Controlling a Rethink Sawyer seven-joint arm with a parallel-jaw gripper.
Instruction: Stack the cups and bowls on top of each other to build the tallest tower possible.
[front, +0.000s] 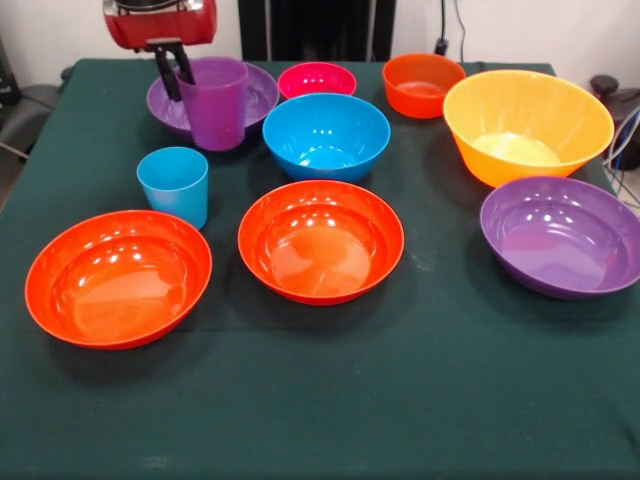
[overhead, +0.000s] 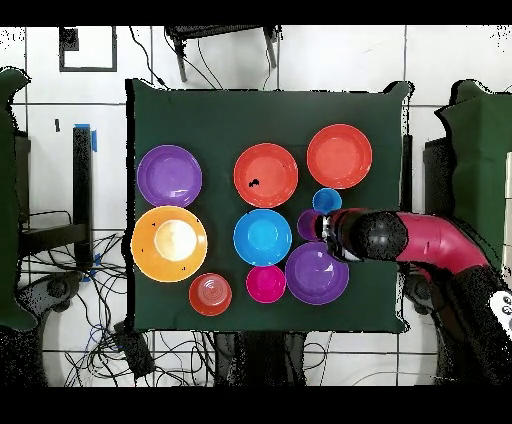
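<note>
My gripper (front: 180, 88) hangs at the back left with its two black fingers (front: 167, 82) closed, one on each side of the purple cup's (front: 215, 105) left wall. The jaws are closed and the cup stands upright on the cloth, in front of a wide purple bowl (front: 258, 92). The light blue cup (front: 175, 183) stands alone nearer the front. Around it lie two wide orange-red bowls (front: 118, 278) (front: 320, 240), a blue bowl (front: 326, 135), a small pink bowl (front: 316, 78), a small orange bowl (front: 422, 84), a large yellow-orange bowl (front: 527, 125) and a second purple bowl (front: 560, 235). Nothing is stacked. From above, the gripper (overhead: 322, 228) sits beside the purple cup (overhead: 306, 225).
A dark green cloth covers the table (front: 400, 400). Cables (front: 625, 140) hang off the right edge and dark objects (front: 320, 25) stand behind the far edge. The red arm (overhead: 420, 245) reaches over the table's side in the overhead view.
</note>
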